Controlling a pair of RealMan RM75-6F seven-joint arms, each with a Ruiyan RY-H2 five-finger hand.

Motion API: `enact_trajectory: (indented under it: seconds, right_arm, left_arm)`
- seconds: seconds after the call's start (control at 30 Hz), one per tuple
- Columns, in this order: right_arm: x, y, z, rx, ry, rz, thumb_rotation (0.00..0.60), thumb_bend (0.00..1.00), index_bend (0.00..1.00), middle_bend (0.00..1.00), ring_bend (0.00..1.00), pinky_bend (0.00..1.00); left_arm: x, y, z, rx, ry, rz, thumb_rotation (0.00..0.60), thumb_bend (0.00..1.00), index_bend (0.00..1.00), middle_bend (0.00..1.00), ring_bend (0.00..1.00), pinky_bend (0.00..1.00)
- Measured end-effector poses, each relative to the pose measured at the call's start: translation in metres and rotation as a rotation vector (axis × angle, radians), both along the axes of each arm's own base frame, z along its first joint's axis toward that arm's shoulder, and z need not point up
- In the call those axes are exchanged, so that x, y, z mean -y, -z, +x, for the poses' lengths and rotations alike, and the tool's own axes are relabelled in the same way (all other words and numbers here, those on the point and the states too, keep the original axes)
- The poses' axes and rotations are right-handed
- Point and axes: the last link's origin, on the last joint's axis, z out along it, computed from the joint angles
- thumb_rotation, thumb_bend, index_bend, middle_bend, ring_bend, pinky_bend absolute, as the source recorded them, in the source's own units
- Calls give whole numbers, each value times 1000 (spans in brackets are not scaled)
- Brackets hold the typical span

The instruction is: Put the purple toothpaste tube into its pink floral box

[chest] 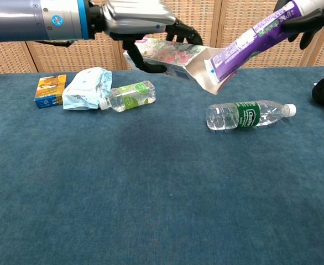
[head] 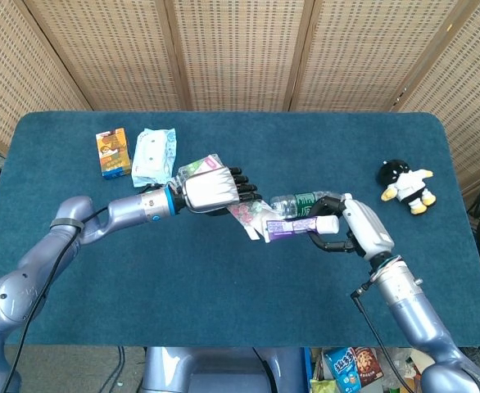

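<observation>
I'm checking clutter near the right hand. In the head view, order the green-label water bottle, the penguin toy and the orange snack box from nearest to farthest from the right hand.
From the right hand:
1. green-label water bottle, just beyond its fingers
2. penguin toy, at the table's right side
3. orange snack box, far left
</observation>
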Motion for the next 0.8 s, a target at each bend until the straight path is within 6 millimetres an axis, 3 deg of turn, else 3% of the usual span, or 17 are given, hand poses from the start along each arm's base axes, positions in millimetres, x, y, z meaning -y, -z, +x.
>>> enact_trajectory:
  seconds: [0.4, 0.8]
  right_arm:
    - [7, 5, 16, 16, 56, 27, 600, 813, 654, 621, 467, 451]
    - [10, -4, 11, 56, 94, -8, 600, 823, 654, 621, 467, 451]
  left_arm:
    - [8, 6, 18, -14, 11, 0, 600, 567, 527, 479, 472, 540]
    - [14, 9, 29, 50, -61, -36, 600, 566, 527, 479, 472, 540]
